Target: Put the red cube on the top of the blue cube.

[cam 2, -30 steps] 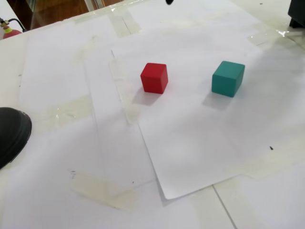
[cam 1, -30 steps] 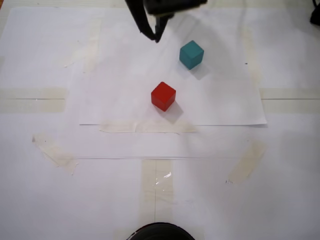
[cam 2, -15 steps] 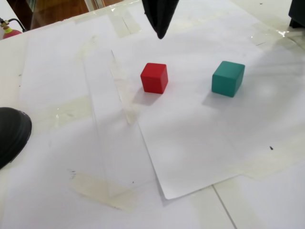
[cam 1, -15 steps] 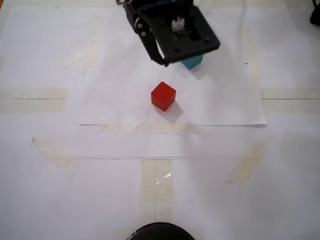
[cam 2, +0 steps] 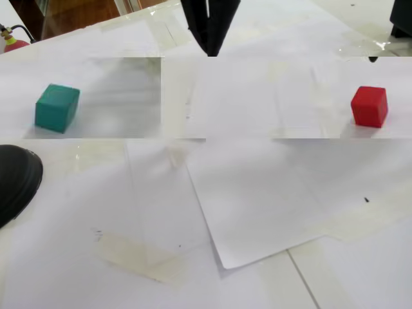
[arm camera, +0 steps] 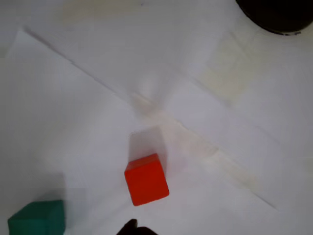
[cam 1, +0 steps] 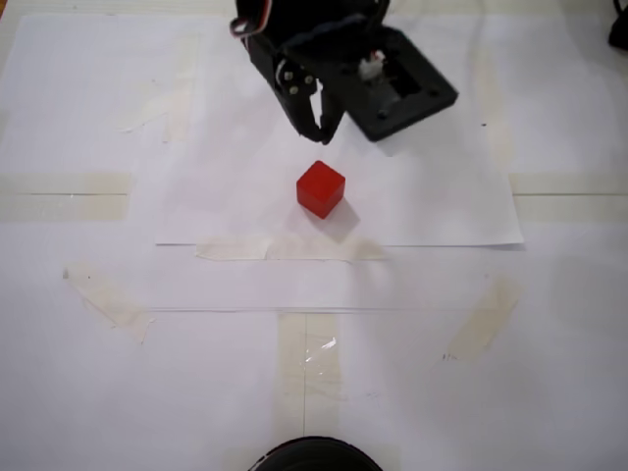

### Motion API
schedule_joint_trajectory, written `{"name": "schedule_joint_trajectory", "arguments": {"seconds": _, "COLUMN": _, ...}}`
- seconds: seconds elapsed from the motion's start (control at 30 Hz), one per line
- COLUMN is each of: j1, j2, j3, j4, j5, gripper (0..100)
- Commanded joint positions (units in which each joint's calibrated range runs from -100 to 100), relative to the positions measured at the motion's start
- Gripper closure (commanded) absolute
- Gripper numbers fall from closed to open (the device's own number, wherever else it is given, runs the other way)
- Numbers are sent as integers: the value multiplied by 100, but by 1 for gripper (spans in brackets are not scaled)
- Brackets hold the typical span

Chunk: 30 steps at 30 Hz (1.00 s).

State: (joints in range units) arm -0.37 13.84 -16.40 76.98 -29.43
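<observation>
The red cube (cam 1: 321,188) sits on the white paper sheet (cam 1: 442,211) in a fixed view. My gripper (cam 1: 322,137) hangs just behind it, fingertips together, holding nothing. The arm's black body hides the blue cube there. In the wrist view the red cube (arm camera: 146,179) lies low in the middle and the blue cube (arm camera: 36,218) at the bottom left, with a dark fingertip (arm camera: 132,228) at the bottom edge. In another fixed view the gripper (cam 2: 211,53) comes down from the top. A sideways-shifted picture band there shows the blue cube (cam 2: 56,107) far left and the red cube (cam 2: 369,106) far right.
Tape strips (cam 1: 108,299) hold paper sheets on the white table. A black round object (cam 1: 312,455) sits at the near edge, also the black round object (arm camera: 276,14) at the wrist view's top right and the one at the left edge (cam 2: 16,180).
The gripper has come further forward and down toward the red cube, and the arm's body now covers the blue cube in a fixed view. Neither cube has moved there.
</observation>
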Motion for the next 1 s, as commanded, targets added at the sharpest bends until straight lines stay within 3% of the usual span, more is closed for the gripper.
{"name": "schedule_joint_trajectory", "arguments": {"seconds": 0.0, "j1": -92, "j2": -88, "j3": -489, "j4": -46, "j5": 591, "gripper": 100}}
{"name": "schedule_joint_trajectory", "arguments": {"seconds": 0.33, "j1": -221, "j2": 84, "j3": -262, "j4": -307, "j5": 1050, "gripper": 98}}
{"name": "schedule_joint_trajectory", "arguments": {"seconds": 0.97, "j1": -153, "j2": 384, "j3": 138, "j4": -250, "j5": 825, "gripper": 70}}
